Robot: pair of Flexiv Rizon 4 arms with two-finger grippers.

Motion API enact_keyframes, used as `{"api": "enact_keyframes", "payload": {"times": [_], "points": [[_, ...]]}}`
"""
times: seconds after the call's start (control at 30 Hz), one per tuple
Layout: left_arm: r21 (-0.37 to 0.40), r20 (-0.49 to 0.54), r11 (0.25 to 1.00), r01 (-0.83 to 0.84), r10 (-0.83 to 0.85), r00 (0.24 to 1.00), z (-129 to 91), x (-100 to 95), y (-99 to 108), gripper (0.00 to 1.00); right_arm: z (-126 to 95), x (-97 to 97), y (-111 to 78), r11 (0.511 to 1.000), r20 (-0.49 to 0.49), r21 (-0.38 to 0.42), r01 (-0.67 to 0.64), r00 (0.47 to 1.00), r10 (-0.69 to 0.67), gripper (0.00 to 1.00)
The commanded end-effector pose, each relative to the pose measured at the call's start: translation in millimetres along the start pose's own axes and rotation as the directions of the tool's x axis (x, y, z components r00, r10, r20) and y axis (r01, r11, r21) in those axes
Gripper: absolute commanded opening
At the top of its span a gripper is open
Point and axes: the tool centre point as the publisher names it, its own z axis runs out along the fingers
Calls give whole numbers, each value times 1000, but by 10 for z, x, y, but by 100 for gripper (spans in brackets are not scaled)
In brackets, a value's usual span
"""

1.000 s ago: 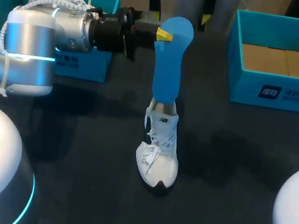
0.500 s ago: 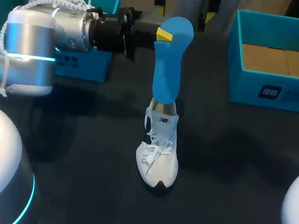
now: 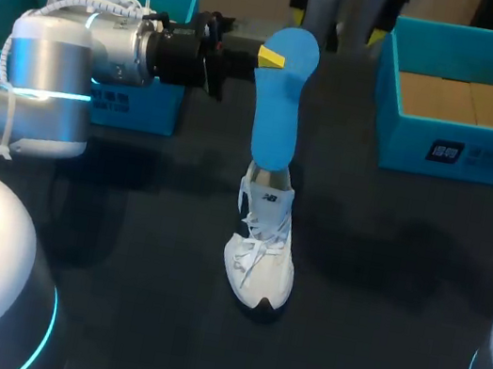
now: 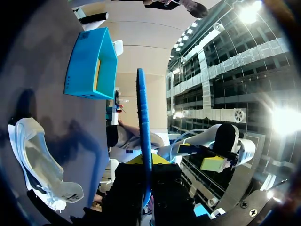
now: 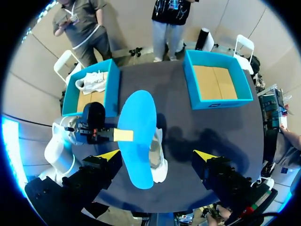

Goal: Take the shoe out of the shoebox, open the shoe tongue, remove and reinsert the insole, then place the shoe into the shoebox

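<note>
- where's the insole (image 3: 278, 104)?
- held flat, high above the shoe (image 3: 263, 245), whose toe points toward the robot on the table (image 3: 382, 285).
- pincers?
- left gripper (image 3: 267, 56) pinches the insole's edge; right gripper (image 5: 157, 155) is spread wide.

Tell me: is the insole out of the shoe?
Out, fully: left gripper holds the insole flat, high above the shoe.

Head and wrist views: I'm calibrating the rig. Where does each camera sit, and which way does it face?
Head: above and behind, facing down on the table; the left arm shows.
Left wrist: over the table, facing sideways along the blue insole in the left gripper.
Right wrist: high overhead, facing down; open right gripper shows.
All share the blue insole and white shoe.
</note>
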Motion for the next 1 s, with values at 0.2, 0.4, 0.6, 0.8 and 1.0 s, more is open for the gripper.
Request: {"api": "enact_keyframes", "payload": {"times": [0.2,0.4,0.6,0.8,1.0], "points": [[1,2,1000,0,0,1000,-1,3,3,0,4,-166,-2,999,-302,7,-38,952,38,100],[1,2,1000,0,0,1000,-1,3,3,0,27,-218,-4,995,-467,11,-95,880,89,100],[1,2,1000,0,0,1000,-1,3,3,0,85,-232,-15,996,-551,9,-93,830,83,100],[1,2,1000,0,0,1000,-1,3,3,0,149,-267,-14,995,-642,5,-101,763,81,100],[1,2,1000,0,0,1000,-1,3,3,0,209,-319,4,995,-720,0,-102,690,71,100]]}}
